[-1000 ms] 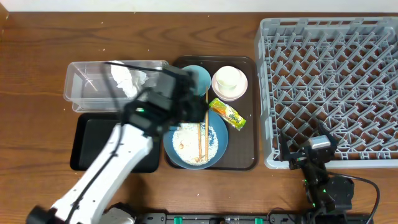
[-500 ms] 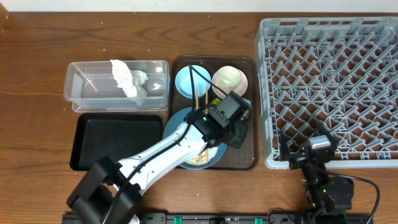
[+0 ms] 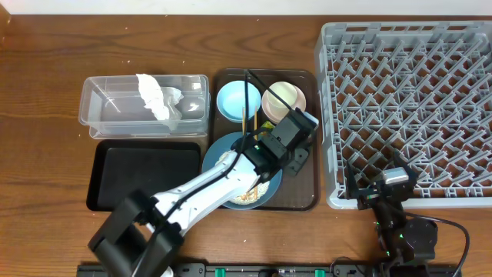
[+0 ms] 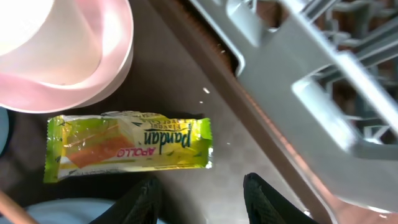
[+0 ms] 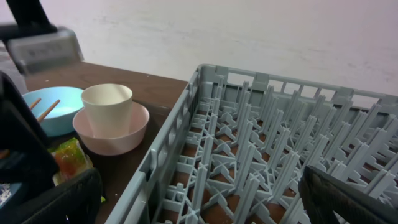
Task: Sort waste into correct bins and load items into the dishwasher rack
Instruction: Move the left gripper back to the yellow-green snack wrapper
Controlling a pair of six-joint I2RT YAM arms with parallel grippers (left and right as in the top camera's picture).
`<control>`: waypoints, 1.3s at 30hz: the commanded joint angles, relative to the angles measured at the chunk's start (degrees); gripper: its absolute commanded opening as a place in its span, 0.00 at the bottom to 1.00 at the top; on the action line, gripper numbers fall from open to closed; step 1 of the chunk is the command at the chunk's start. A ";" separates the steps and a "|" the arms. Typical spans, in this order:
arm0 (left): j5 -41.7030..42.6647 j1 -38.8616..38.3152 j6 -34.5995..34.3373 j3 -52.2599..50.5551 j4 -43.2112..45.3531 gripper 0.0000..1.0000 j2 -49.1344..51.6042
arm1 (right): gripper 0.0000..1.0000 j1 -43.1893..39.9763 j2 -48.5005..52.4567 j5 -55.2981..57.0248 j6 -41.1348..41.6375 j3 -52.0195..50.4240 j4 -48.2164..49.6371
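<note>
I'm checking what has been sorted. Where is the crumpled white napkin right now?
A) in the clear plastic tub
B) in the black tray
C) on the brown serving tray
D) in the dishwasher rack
A: in the overhead view the napkin lies inside the clear tub, against its right half.

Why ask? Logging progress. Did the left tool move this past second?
Yes: the left tool went from near the clear tub toward the rack.
</note>
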 commanded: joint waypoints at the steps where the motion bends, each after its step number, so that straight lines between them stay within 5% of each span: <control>1: -1.97 -0.66 2.25 0.63 0.83 0.47 2.64 | 0.99 0.31 -0.11 -0.04 0.66 -0.09 -0.20; 8: -2.01 -2.49 4.79 0.63 4.57 0.62 6.19 | 0.99 0.31 -0.11 -0.02 0.66 -0.09 -0.20; 20: -5.40 -2.64 4.76 0.63 6.10 0.64 10.86 | 0.99 0.31 -0.11 -0.04 0.66 -0.09 -0.20; 28: -5.40 -2.64 4.74 0.63 6.95 0.64 14.62 | 0.99 0.31 -0.11 -0.04 0.66 -0.09 -0.20; 32: -5.38 -2.64 4.72 0.63 7.17 0.50 14.64 | 0.99 0.31 -0.11 -0.04 0.66 -0.09 -0.20; 39: -5.40 -2.64 4.72 0.63 8.02 0.48 14.64 | 0.99 0.31 -0.11 -0.04 0.66 -0.09 -0.20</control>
